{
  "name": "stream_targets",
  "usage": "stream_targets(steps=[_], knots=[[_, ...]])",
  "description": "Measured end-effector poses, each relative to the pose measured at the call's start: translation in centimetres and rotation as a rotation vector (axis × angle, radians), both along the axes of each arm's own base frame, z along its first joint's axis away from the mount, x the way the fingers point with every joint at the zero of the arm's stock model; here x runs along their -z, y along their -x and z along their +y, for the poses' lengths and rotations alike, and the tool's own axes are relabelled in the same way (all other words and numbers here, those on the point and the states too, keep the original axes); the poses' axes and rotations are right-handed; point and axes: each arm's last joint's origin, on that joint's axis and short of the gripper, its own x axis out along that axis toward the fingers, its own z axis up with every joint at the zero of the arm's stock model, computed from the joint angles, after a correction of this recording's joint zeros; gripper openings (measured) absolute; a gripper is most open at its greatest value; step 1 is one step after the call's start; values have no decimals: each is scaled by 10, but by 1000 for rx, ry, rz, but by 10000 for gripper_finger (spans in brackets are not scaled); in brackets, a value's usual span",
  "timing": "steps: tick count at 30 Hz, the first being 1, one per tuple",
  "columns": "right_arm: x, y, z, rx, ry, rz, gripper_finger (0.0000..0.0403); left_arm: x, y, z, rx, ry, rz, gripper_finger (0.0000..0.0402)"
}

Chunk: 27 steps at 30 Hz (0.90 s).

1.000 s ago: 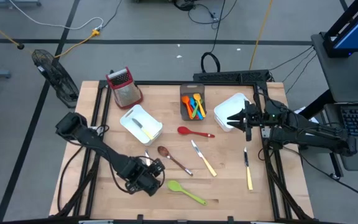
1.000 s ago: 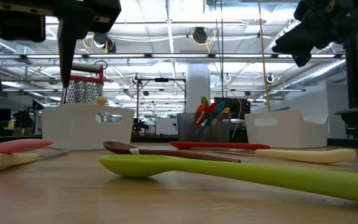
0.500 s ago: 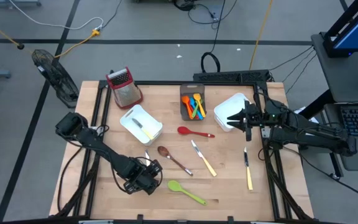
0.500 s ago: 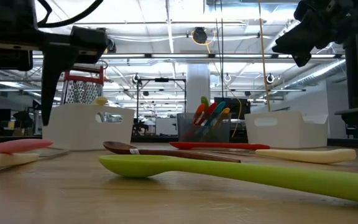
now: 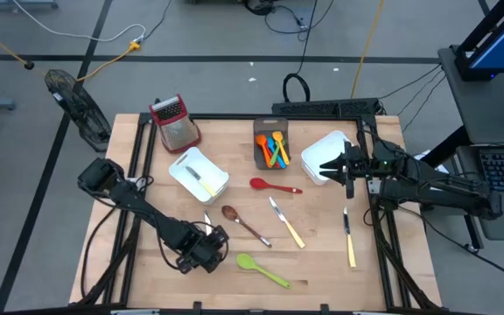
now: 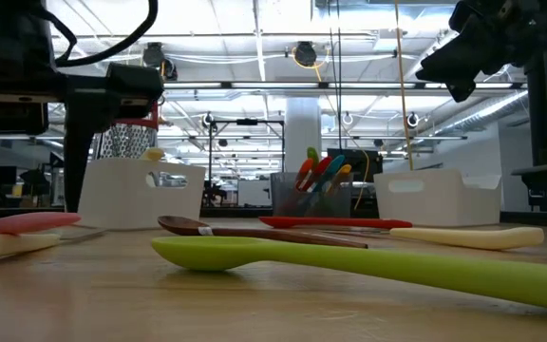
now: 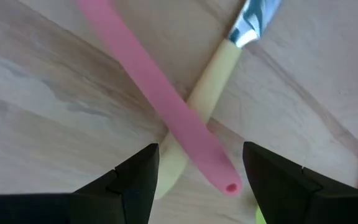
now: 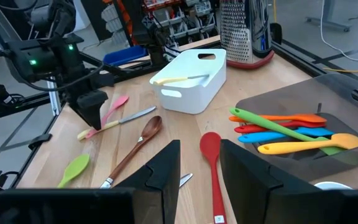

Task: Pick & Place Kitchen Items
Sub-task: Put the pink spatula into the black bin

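Across the wooden bench: two white bins, a dark grey bin filled with coloured spoons, and a red-topped grater at the far corner. Loose between them: a green spoon, a brown spoon, a red spoon and two yellow-handled knives.

At the front of the bench, left of the green spoon, hangs the left pincer. Spread wide, gripping nothing, straddling the pink utensil where its handle crosses on top of a third knife's yellow handle. Over by the right-hand white bin waits the right pincer, likewise spread and empty.

Judged the step in hand: taking the pink utensil off the crossing.
- Go for the pink handle alone; lying on top, so likely to lift clean if pinched above the knife.
- Turn the wrist so the fingers close across the pink handle, not along it, and away from the crossing if possible, to avoid catching the yellow handle too.
- Sink until the fingertips almost meet the wood before closing; a thin, smooth handle probably slips from a high pinch.
- Lift straight up and watch for the knife dragging.

Against a second ago: left pincer lower in the low view, dropped toward the wood and drawn slightly leftward. Right arm unmoved. Utensils and bins all where they lay.
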Motion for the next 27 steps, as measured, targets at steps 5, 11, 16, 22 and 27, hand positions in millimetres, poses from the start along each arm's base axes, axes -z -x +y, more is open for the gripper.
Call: stream_targets(steps=[5, 11, 16, 22, 27], knots=[[0, 0, 0, 0, 0, 0, 105, 3, 1, 1, 2, -2, 0, 239], [0, 0, 0, 1, 0, -1, 105, 11, 3, 4, 2, -3, -23, 239], [0, 0, 0, 1, 0, -1, 105, 12, 3, 5, 6, -11, -20, 239], [0, 0, 0, 2, 1, -1, 105, 12, 4, 4, 13, -15, -16, 239], [0, 0, 0, 4, 1, 0, 105, 12, 6, 4, 29, -23, -10, 239]])
